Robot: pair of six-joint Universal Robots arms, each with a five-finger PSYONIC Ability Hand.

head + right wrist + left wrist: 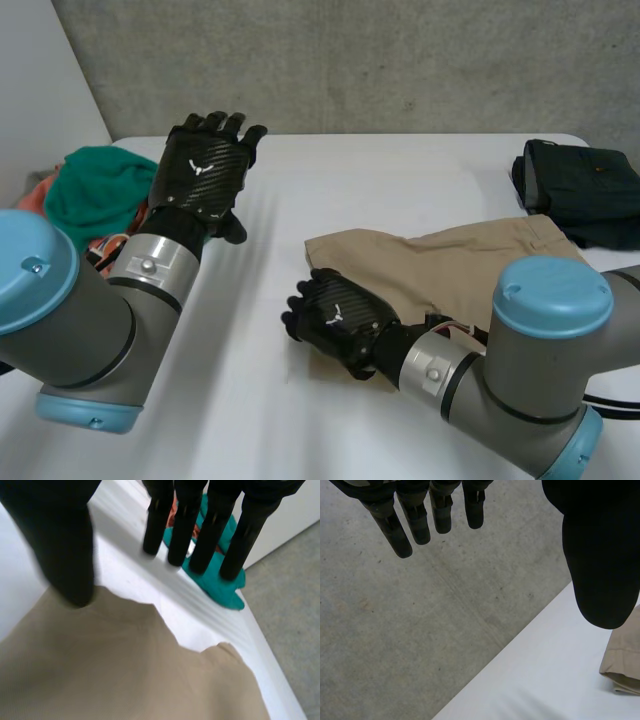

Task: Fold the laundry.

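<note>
Tan shorts (470,255) lie flat on the white table (400,180), right of the middle. My right hand (335,315) moves above their near left edge. In the right wrist view its fingers (200,525) reach straight out past the tan cloth (125,670) with the thumb set apart, and nothing is pinched. My left hand (205,170) is raised over the table's left side, apart from the shorts. Its fingers (435,510) are straight and empty. A hem of the shorts (625,655) lies beyond its thumb.
A pile of green and orange laundry (95,190) sits at the table's left edge, also beyond my right fingertips (220,575). A folded dark garment (585,190) lies at the far right. Grey floor (420,630) borders the table edge.
</note>
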